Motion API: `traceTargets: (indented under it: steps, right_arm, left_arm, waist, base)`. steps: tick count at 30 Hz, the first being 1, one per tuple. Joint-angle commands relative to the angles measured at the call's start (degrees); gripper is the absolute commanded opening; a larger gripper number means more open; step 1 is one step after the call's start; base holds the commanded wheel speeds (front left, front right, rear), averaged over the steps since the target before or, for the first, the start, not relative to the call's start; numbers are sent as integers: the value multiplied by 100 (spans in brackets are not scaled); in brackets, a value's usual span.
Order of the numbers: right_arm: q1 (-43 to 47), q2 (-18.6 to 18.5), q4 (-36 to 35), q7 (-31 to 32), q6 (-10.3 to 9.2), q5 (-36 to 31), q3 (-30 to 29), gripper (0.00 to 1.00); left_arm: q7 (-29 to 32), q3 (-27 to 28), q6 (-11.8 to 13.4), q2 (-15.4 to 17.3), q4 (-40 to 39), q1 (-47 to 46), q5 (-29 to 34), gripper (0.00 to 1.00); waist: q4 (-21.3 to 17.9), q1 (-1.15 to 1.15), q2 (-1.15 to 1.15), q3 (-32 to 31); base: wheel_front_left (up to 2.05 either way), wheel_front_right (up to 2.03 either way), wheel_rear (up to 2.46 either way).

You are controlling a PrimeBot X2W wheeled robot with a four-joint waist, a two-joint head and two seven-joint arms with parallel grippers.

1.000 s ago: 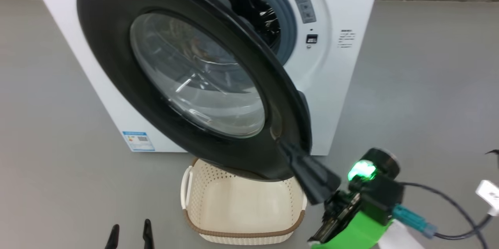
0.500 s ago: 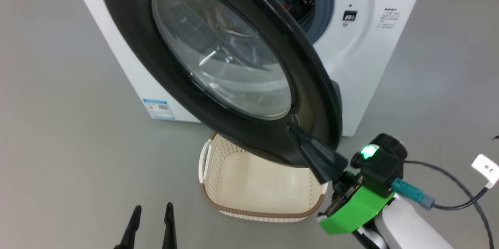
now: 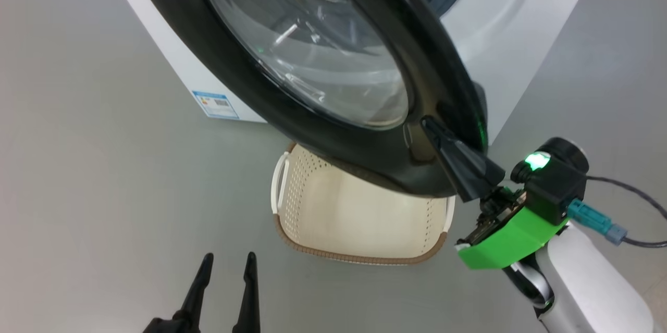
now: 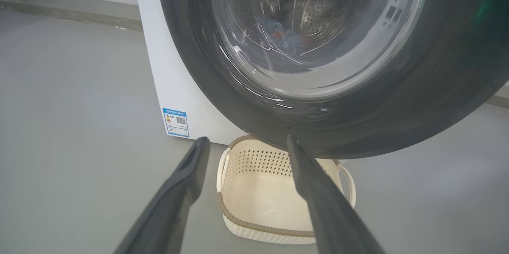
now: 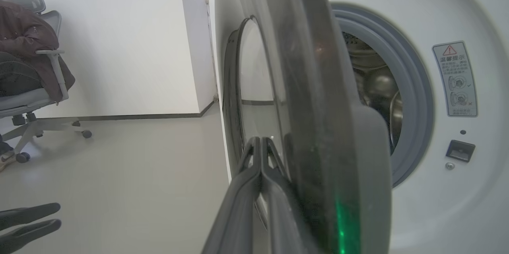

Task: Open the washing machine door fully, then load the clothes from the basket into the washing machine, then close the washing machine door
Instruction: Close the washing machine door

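The washing machine door (image 3: 312,124) stands partly open, its glass bowl facing me. My right gripper (image 3: 426,123) is shut, its fingertips (image 5: 260,142) resting against the door's outer face close to the free edge. The white washing machine (image 3: 516,36) stands behind, its grey ring and drum (image 5: 377,87) showing past the door. Blue clothes (image 4: 288,41) lie inside the drum, seen through the glass. The basket (image 3: 359,257) sits on the floor under the door, with nothing in it. My left gripper (image 3: 229,257) hangs open, low at the left, short of the basket (image 4: 262,226).
Grey floor surrounds the machine. A blue label (image 3: 216,105) marks the machine's lower left front. An office chair with a brown jacket (image 5: 24,47) stands by the white wall to the left. A black cable (image 3: 625,187) trails off my right wrist.
The head camera has tilted down and moved closer, so the whole picture has shifted. My right gripper stays against the door near its edge. The left gripper reaches higher into view.
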Motion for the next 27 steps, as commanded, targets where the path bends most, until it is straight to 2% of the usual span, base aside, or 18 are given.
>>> traceTargets:
  steps: [1, 12, 20, 27]
  right_arm:
    - [-133, -12, -142, -27, 8, 27, 21, 0]
    - [-536, -334, -216, -27, 8, 56, -120, 0]
    - [-1111, -788, -306, -27, 8, 68, -206, 0]
    - [-1723, -1130, -199, -27, 8, 80, -226, 0]
  left_arm:
    - [-38, 150, 45, 9, -168, -193, 30, 100]
    - [-38, -113, 214, 9, -241, -411, 27, 100]
    - [-38, -416, 430, 9, -351, -602, -20, 100]
    - [-38, -618, 514, 9, -391, -703, -11, 100]
  waist:
    - [12, 0, 0, 138]
    - [51, 0, 0, 628]
    - [173, 0, 0, 1170]
    - [292, 0, 0, 1463]
  base:
    - [0, 0, 0]
    - [0, 0, 0]
    - [0, 0, 0]
    - [0, 0, 0]
